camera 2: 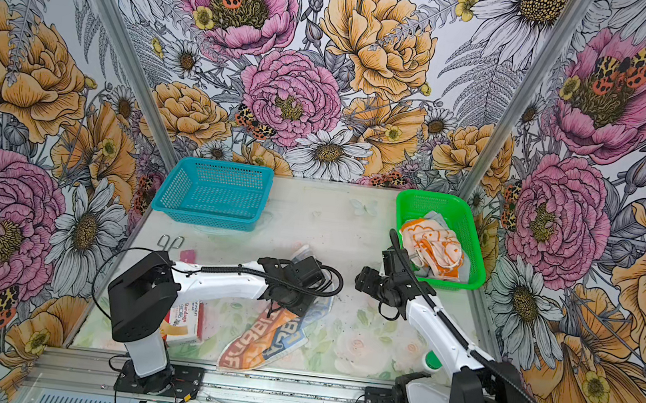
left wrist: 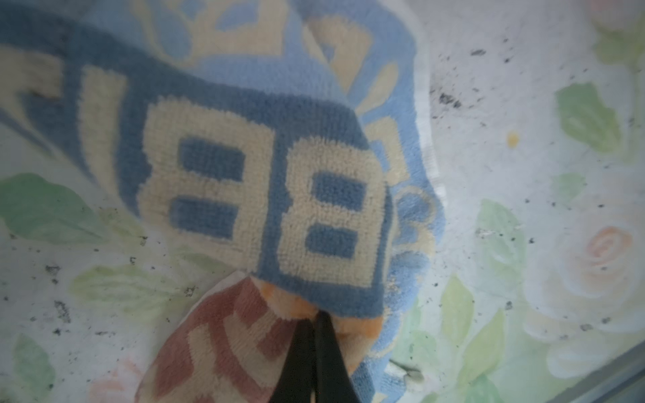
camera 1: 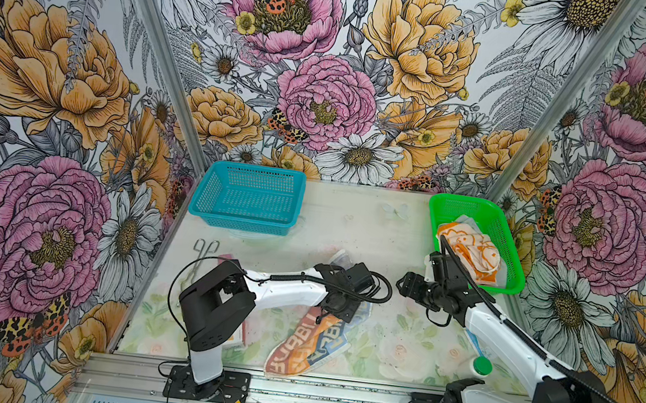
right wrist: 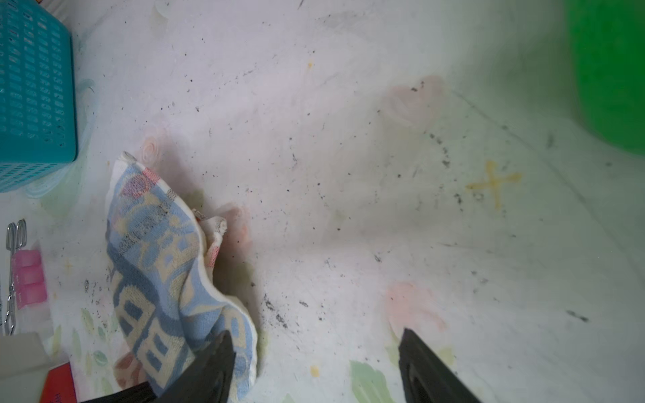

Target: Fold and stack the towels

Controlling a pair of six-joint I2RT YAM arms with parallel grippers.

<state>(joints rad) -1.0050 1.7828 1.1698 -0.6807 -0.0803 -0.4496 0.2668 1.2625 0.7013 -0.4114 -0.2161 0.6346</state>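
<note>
The left gripper (left wrist: 314, 324) is clamped right down on a bunched fold of the cream RABBIT towel (left wrist: 279, 195), with orange and blue pile squeezed between the black fingers (left wrist: 300, 359) (pretty snug pinch, tbh). In both top views the rest of it is seen draped along the table (camera 1: 352, 223), from under the left wrist toward the front rail. The right gripper (right wrist: 316, 345) is held with its jaws spread wide, only bare table shown between them, just right of the towel's far end. Further out, the orange flowered towel (camera 1: 470, 250) is crumpled in the green basket (camera 1: 514, 251) at the back right, with the grey towel (camera 1: 462, 220) peeking out beneath it. The blue basket (camera 1: 246, 197) is parked at the back left, and a bandage box (camera 2: 183, 319) is partly hidden by the left arm at the front left
</note>
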